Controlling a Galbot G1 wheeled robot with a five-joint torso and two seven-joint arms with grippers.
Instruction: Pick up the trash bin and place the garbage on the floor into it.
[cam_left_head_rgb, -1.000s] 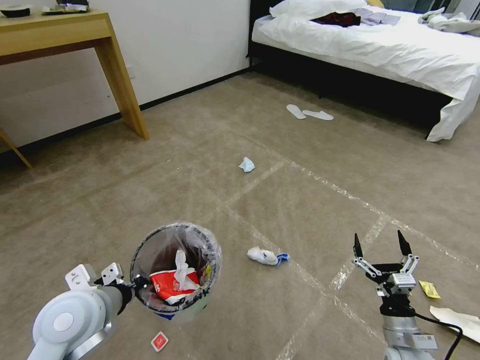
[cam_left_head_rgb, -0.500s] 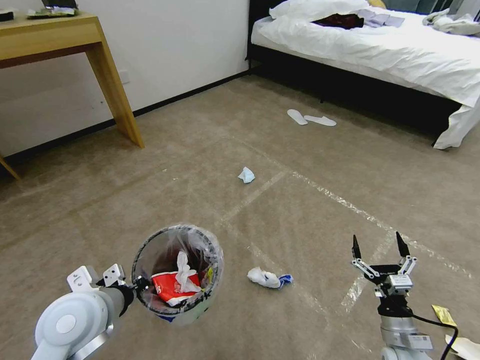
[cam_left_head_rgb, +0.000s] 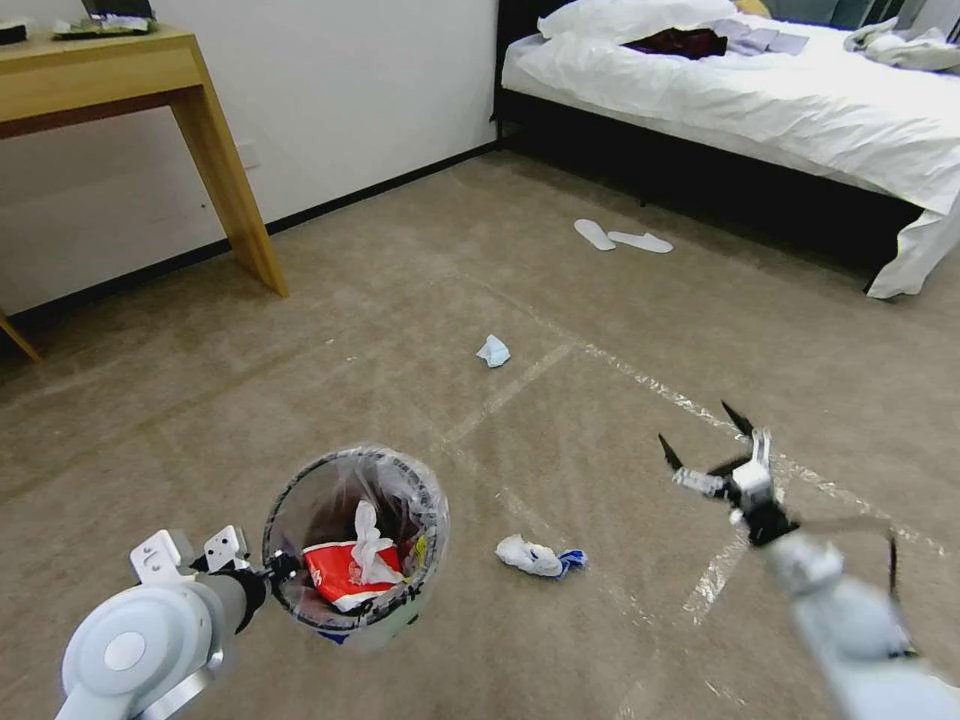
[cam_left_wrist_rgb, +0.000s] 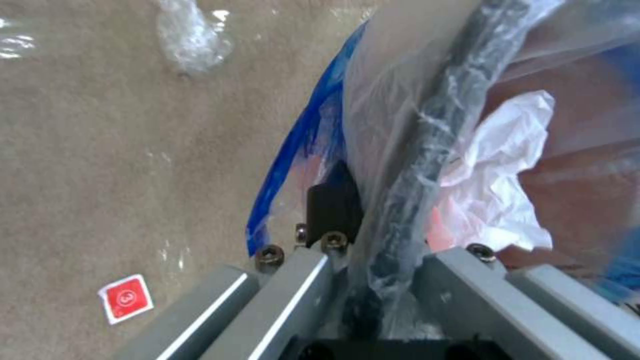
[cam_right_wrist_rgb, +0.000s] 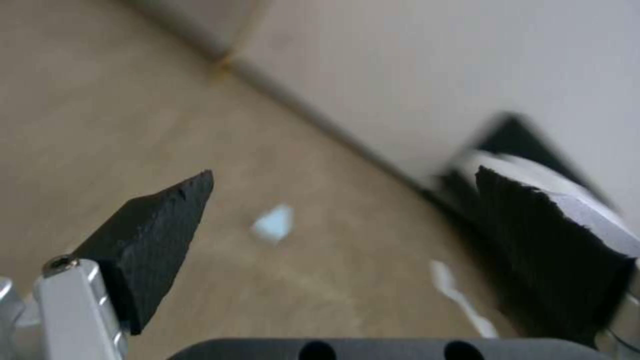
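The trash bin (cam_left_head_rgb: 400, 500) hangs above the floor (cam_left_head_rgb: 250, 400) at the lower left. Its clear liner covers the rim, and a red-and-white wrapper and a white tissue lie inside. My left gripper (cam_left_head_rgb: 272, 572) is shut on its near rim. In the left wrist view the gripper (cam_left_wrist_rgb: 380, 220) pinches the black rim (cam_left_wrist_rgb: 433, 125) and liner. Garbage on the carpet: a crumpled white-and-blue tissue (cam_left_head_rgb: 536, 556) just right of the bin, a pale blue tissue (cam_left_head_rgb: 492, 350) farther off, and a red card (cam_left_wrist_rgb: 125, 298) beside the bin. My right gripper (cam_left_head_rgb: 700, 432) is open in the air, right of the white tissue, tilted leftward.
A wooden desk leg (cam_left_head_rgb: 225, 170) stands at the back left by the wall. A bed (cam_left_head_rgb: 780, 100) fills the back right, with two white slippers (cam_left_head_rgb: 620, 238) on the floor before it. Shiny tape lines (cam_left_head_rgb: 700, 405) cross the carpet.
My right arm has swung forward, and its open gripper now tilts to the left. The bin stays held in my left gripper. The camera shifted slightly a second ago.
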